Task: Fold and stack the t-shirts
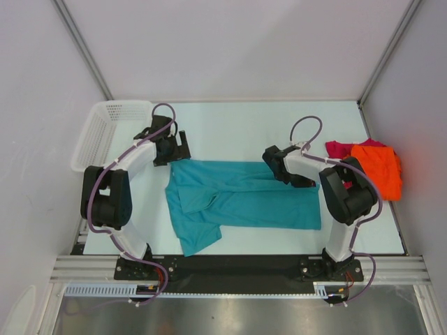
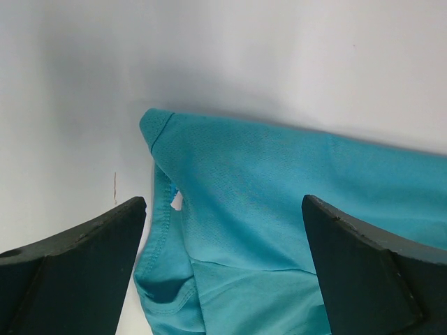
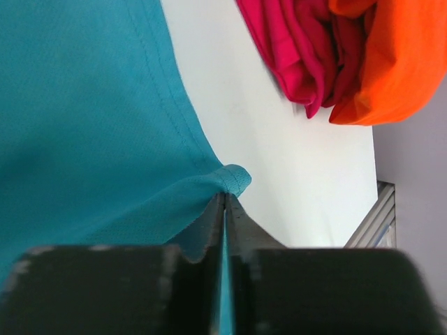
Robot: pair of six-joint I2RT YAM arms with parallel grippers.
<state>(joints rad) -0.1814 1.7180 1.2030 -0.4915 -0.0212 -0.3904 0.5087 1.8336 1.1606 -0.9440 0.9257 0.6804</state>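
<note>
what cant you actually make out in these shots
- top view: the magenta shirt lies largely under the orange shirt, so its shape is unclear.
- top view: the right hand covers the teal shirt corner that it pinches.
- top view: the left arm hides the near end of the basket.
- left wrist view: the frame edges cut off most of the teal shirt.

The left arm (image 1: 106,197) rises from the near edge of the desk (image 1: 237,118), elbow bowed toward the left edge and forearm reaching to the far left. The left jaws stand wide apart. The right arm (image 1: 347,195) bends out toward the right edge with its wrist turned inward, and the right jaws are pressed together on a hem corner of the teal t-shirt (image 3: 84,105).
</note>
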